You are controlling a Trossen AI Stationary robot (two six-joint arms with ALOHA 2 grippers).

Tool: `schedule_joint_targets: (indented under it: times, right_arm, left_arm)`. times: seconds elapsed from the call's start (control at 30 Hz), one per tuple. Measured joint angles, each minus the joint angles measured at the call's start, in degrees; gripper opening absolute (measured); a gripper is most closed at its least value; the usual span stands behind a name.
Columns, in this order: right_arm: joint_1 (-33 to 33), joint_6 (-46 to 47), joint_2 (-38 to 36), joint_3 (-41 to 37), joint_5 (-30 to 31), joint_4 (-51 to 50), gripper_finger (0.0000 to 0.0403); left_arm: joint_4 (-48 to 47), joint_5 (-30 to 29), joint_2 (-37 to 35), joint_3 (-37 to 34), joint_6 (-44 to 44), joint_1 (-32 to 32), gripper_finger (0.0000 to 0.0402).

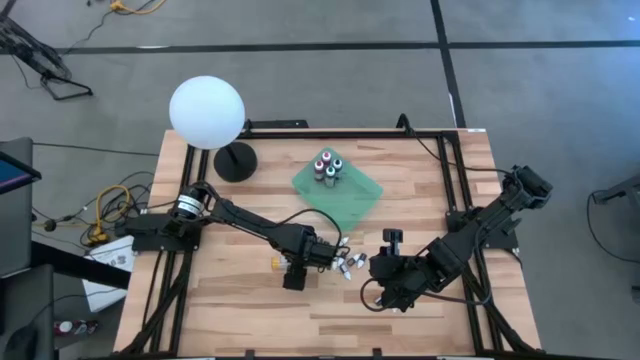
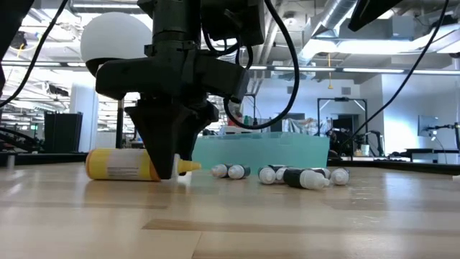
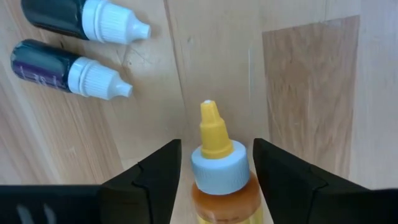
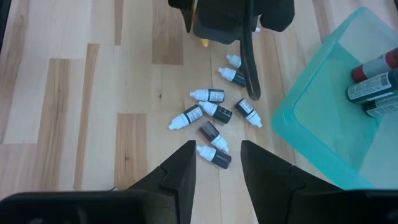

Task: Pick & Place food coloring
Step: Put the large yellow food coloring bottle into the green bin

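**Left gripper straddles a yellow bottle on the desk**

The landmark here is the green tray (image 1: pixel 340 192), which sits on the far middle of the wooden desk (image 1: pixel 220 310).

Nearest the front edge, on the near side of the tray and to its right, the right gripper (image 4: pixel 217 163) hangs above the desk with its fingers apart and nothing between them. It looks down on a loose cluster of small dark bottles (image 4: pixel 212 121) with white caps, lying on their sides just short of the tray's near corner.

Beside that cluster, on the side away from the right arm, the left gripper (image 3: pixel 216 163) is down at the desk surface. Its fingers (image 3: pixel 161 171) stand apart on either side of a yellow bottle (image 3: pixel 217 180) that lies flat, with a pale collar and a yellow nozzle. Narrow gaps show on both sides of the collar, so the fingers do not yet press on it. In the low view the bottle (image 2: pixel 126 165) rests on the wood, its nozzle poking past the gripper toward the tray.

Two dark bottles (image 3: pixel 68 67) lie side by side just beyond the yellow one.

On the tray itself, four bottles (image 1: pixel 329 165) stand upright in a tight group near its far corner.

Farther back, left of the tray, a white globe lamp (image 1: pixel 207 113) stands on a black base.
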Motion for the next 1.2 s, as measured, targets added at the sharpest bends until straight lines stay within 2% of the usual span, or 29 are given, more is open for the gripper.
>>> schedule_joint_targets:
  times: [0.17,0.7,1.2]
  right_arm:
    - [0.0,0.01,0.0,0.0,0.08,0.03,0.0118]
    - [0.0,-0.17,0.0,0.0,0.11,0.43,0.0118]
    - [-0.01,-0.08,0.0,0.0,0.08,0.47,0.0118]
  left_arm:
    - [-0.38,0.02,0.0,0.0,0.14,0.59,0.0191]
    - [-0.52,0.17,0.0,0.0,0.99,0.92,0.0117]
    - [-0.67,0.04,0.0,0.0,1.08,0.94,0.0117]
